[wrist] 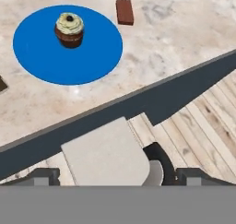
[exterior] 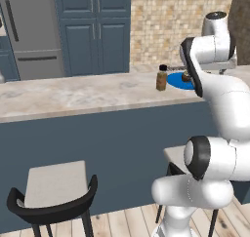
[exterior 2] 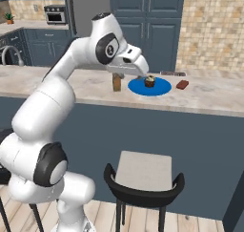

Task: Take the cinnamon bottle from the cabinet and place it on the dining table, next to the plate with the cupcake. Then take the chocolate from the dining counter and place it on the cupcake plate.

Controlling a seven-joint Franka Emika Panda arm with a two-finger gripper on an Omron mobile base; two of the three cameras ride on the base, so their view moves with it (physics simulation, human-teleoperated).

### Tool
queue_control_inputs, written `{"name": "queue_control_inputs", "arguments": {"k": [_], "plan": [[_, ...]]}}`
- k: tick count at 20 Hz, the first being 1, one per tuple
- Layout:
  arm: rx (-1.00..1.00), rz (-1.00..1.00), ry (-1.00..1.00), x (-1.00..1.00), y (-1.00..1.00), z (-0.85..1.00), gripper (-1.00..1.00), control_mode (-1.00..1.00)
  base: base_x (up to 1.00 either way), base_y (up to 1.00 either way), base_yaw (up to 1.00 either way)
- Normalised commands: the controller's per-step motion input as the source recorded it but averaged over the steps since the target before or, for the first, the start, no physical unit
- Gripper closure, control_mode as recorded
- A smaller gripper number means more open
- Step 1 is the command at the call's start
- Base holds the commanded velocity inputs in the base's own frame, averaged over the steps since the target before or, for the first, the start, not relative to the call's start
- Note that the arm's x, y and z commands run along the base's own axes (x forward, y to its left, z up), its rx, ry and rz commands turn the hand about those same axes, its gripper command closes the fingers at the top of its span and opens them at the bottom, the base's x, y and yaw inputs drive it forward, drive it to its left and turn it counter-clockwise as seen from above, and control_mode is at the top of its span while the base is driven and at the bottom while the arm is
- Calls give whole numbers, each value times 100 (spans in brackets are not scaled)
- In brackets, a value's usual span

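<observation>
The cinnamon bottle (exterior: 161, 78) (exterior 2: 116, 82) stands upright on the marble counter, just left of the blue plate (exterior: 175, 82) (exterior 2: 163, 89) (wrist: 46, 57). A frosted cupcake (exterior 2: 150, 81) (wrist: 69, 29) sits on that plate. The chocolate (exterior 2: 182, 85) (wrist: 124, 11), a small brown bar, lies on the counter a little to the right of the plate. My gripper (exterior 2: 141, 69) (wrist: 117, 174) hangs above the counter's front edge, near the plate. It is open, fingers wide apart, with nothing between them.
The counter (exterior: 73, 94) has a dark blue front panel. Black stools with grey seats (exterior: 56, 185) (exterior 2: 143, 171) (wrist: 106, 156) stand below it on the wooden floor. A steel fridge (exterior: 29, 31) and blue cabinets (exterior: 93, 26) line the back wall.
</observation>
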Motion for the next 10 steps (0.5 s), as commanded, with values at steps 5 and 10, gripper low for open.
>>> {"name": "queue_control_inputs", "arguments": {"k": [5, 10], "plan": [[23, 0, 3, 4, -70, 20, -100, -100, 0, 0, 0], [6, -2, 16, 14, -62, 17, -100, -100, 0, 0, 0]]}}
